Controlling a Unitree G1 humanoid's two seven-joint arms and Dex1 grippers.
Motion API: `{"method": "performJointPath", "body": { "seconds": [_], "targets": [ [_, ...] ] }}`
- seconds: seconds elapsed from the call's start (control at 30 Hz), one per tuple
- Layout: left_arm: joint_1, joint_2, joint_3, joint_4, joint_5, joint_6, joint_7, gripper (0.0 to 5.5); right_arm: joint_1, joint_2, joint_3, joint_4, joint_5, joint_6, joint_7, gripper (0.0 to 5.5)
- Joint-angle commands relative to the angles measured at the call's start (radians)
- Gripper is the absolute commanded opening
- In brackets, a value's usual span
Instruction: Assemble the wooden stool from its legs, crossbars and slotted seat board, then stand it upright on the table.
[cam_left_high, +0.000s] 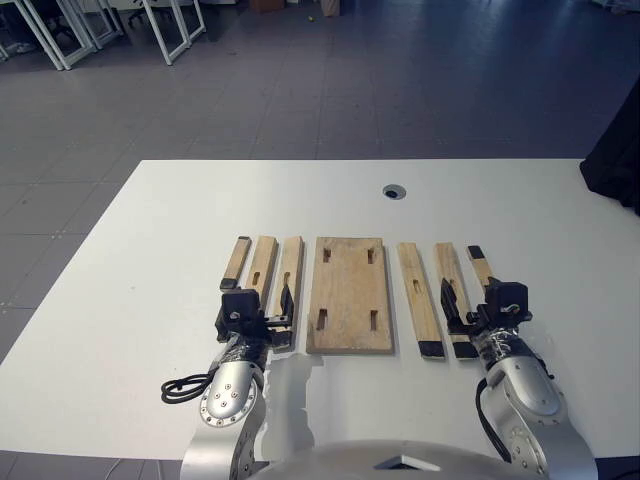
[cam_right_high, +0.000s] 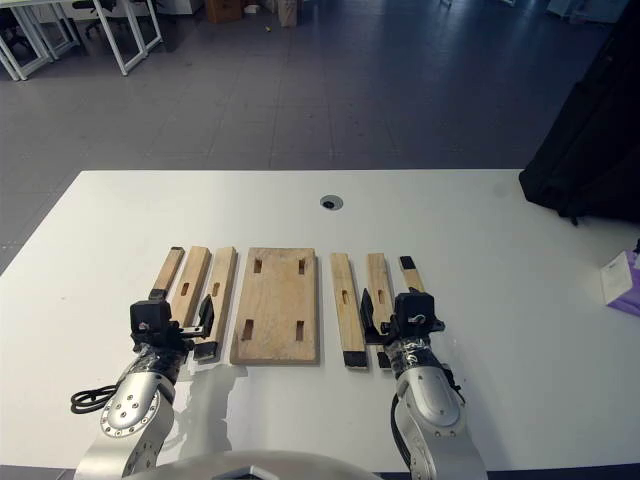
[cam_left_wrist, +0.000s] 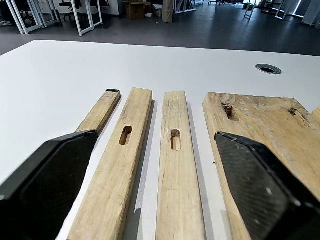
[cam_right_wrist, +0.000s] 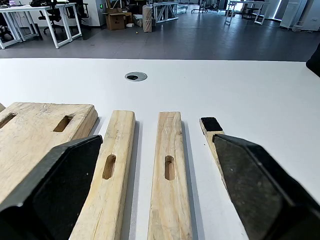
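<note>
The seat board lies flat in the middle of the white table. Three left sticks lie at its 9 o'clock and three right sticks at its 3 o'clock. My left gripper is wide open over the left sticks' near ends. My right gripper is wide open over the right sticks' near ends.
</note>
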Motion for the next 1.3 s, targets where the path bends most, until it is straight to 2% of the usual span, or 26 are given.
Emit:
{"method": "performJointPath", "body": {
  "seconds": [0.03,0.27,1.3],
  "targets": [
    [-0.012,0.011,-0.013,0.004,0.01,0.017,-0.008,4.33,-0.01,0.002,-0.003,-0.006,0.003,0.011,-0.001,4.06],
    [-0.017,0.037,-0.042,0.008,0.039,0.02,-0.006,4.33,-0.013,-0.024,0.009,-0.009,-0.009,0.004,0.014,4.06],
    [-0.01,0.023,-0.024,0.023,0.04,-0.031,-0.01,4.33,-0.011,-0.019,-0.002,0.01,0.002,-0.006,0.019,4.06]
  ]
}}
